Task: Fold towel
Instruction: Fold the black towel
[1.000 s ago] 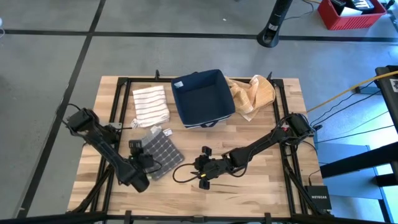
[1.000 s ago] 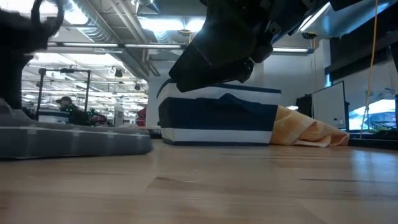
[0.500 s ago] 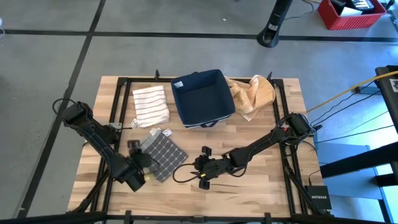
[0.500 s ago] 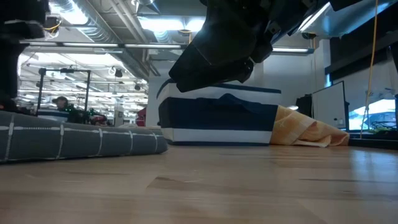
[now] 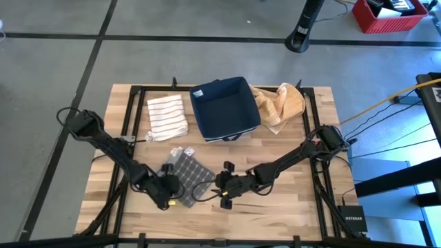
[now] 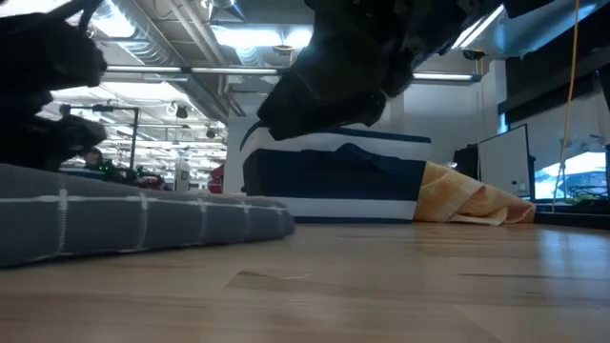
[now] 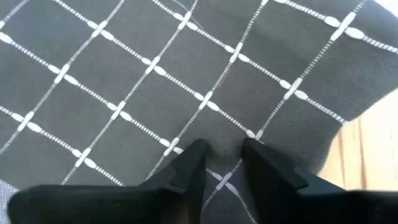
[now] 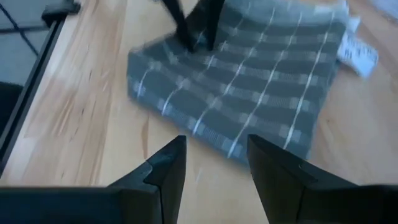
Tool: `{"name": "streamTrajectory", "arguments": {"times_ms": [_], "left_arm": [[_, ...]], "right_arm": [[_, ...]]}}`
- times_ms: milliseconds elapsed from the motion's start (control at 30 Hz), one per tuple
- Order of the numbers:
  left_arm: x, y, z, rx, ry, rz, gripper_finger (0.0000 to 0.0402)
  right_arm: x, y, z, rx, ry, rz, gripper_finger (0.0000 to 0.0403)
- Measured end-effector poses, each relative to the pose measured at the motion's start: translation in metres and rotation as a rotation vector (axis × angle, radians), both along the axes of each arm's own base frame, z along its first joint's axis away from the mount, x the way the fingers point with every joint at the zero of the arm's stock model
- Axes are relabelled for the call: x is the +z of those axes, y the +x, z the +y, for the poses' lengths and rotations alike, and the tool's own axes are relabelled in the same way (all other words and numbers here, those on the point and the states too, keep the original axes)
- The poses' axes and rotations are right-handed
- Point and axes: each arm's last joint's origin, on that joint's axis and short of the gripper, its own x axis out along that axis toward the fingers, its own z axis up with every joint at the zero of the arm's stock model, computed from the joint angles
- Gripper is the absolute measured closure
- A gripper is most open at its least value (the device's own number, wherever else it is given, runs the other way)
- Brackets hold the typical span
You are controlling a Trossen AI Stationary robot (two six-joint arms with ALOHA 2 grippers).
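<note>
A grey checked towel [image 5: 189,169] [image 8: 249,81] lies folded flat on the wooden table, left of centre, with a white label [image 8: 357,53] at its far edge. My left gripper [image 5: 170,191] [image 7: 221,155] points steeply down onto the towel's near left part, its fingers a narrow gap apart. My right gripper [image 5: 224,189] [image 8: 214,165] hovers open just right of the towel, with nothing between its fingers. In the low view the towel [image 6: 143,224] fills the left and the right arm [image 6: 353,76] hangs above the centre. My left gripper stands with both fingertips [image 7: 193,155] on the towel's top layer [image 7: 217,134], near its near left corner. It comes slanting down from the table's left. A strip of cloth shows in the narrow gap between them. The towel lies flat on the table.
A dark blue bin [image 5: 225,107] stands at the table's far middle. An orange cloth [image 5: 279,103] lies to its right and a striped folded towel [image 5: 167,116] to its left. Bare wood lies along the near edge and at the right.
My left gripper has tipped steeply downward and gone down and toward the near edge, onto the towel's near left part. The towel's outline has drawn in on its left side, and its right end has shifted toward my right gripper. In the low view it now stands thicker.
</note>
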Motion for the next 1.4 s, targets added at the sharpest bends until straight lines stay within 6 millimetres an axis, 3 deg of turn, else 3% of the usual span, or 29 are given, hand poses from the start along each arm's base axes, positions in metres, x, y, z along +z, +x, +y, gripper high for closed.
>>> {"name": "streamTrajectory", "arguments": {"times_ms": [167, 300, 500, 600, 733, 867, 1033, 1133, 1300, 1400], "left_arm": [[0.003, 0.022, 0.002, -0.047, 0.038, -0.03, 0.0315], [0.019, 0.036, 0.001, -0.054, 0.03, -0.077, 0.0319], [0.054, 0.036, -0.004, -0.044, 0.068, -0.001, 0.032], [0.063, 0.039, -0.004, 0.012, 0.102, -0.073, 0.032], [0.055, 0.053, -0.005, 0.11, 0.01, -0.219, 0.032], [0.03, 0.061, -0.005, 0.138, -0.075, -0.19, 0.032], [0.005, 0.048, 0.001, 0.094, -0.049, 0.075, 0.032], [0.012, 0.035, 0.004, 0.078, -0.041, 0.249, 0.032], [0.026, 0.001, 0.016, 0.006, 0.138, 0.518, 0.032], [0.038, -0.008, 0.021, 0.049, 0.175, 0.571, 0.032]], "right_arm": [[0.007, 0.01, -0.011, -0.045, -0.023, -0.089, 0.023], [0.009, 0.014, -0.02, -0.063, -0.03, -0.103, 0.023], [0.009, 0.017, -0.027, -0.029, -0.055, -0.102, 0.023], [0.005, 0.017, -0.027, 0.012, -0.078, -0.077, 0.023], [0.003, 0.01, -0.029, 0.034, -0.122, 0.018, 0.023], [0.009, -0.007, -0.036, 0.003, -0.151, 0.161, 0.023], [0.001, -0.02, -0.038, -0.017, -0.179, 0.313, 0.023], [-0.002, -0.025, -0.036, 0.001, -0.182, 0.365, 0.023], [-0.002, -0.028, -0.031, 0.012, -0.198, 0.368, 0.023], [-0.001, -0.026, -0.031, 0.007, -0.193, 0.346, 0.023]]}}
